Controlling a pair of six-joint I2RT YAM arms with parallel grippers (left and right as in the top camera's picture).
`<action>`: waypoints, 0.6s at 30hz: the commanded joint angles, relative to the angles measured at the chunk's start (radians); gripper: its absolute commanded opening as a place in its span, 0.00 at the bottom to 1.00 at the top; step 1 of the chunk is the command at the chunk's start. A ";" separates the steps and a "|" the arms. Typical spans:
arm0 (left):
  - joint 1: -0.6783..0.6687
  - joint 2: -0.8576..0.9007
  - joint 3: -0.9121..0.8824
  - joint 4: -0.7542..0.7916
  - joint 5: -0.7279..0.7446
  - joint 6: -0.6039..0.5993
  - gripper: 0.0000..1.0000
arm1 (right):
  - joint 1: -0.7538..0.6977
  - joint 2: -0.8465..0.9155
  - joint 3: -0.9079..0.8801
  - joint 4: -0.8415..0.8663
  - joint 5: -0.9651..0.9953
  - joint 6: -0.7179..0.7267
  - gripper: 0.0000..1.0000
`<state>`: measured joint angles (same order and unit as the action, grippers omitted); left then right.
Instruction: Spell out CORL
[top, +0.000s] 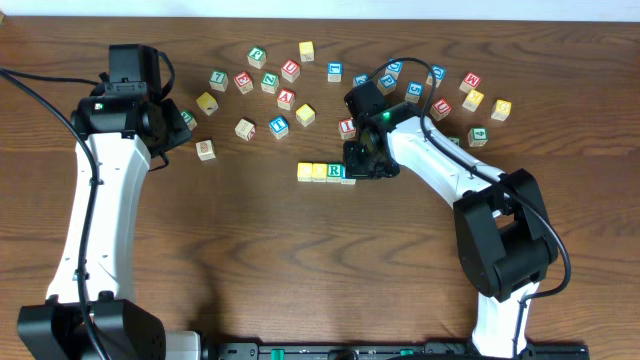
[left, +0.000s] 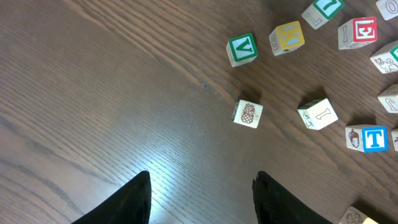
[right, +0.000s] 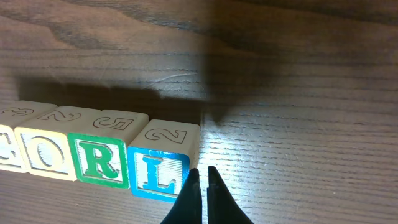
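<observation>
1. My right fingers (right: 219, 200) are clenched, empty, just right of the L block (right: 155, 171).
2. That block ends the CORL row (top: 320, 171), which runs leftward from them on the bench (right: 298, 124).
3. My left fingers (left: 134, 199), released and empty, hang well apart.

Even light; glare on table (left: 186, 163); dark shadow behind blocks (right: 99, 163), right wrist view; focus sharp.

Right wrist view, row on the counter:
- cream wooden block with yellow O (right: 45, 158), "2" on its top face
- green-framed wooden block (right: 98, 163) reads R, "5" on top
- blue-framed wooden block (right: 155, 174) reads L, "2" on top

Left wrist view:
- wooden block with blue T (left: 374, 139)
- wooden block with red E (left: 364, 30), letter turned
</observation>
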<state>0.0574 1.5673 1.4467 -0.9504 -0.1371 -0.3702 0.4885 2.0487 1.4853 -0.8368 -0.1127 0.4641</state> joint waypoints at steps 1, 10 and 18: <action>0.002 0.010 -0.004 -0.006 -0.005 -0.009 0.52 | 0.010 0.007 -0.003 -0.001 -0.006 0.014 0.01; 0.002 0.010 -0.004 0.001 -0.006 0.004 0.52 | -0.026 0.004 0.032 -0.013 -0.006 -0.019 0.01; 0.003 0.002 0.045 0.022 -0.006 0.080 0.52 | -0.085 -0.075 0.135 -0.109 -0.006 -0.124 0.09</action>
<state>0.0574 1.5673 1.4506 -0.9310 -0.1371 -0.3317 0.4267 2.0415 1.5745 -0.9318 -0.1162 0.4046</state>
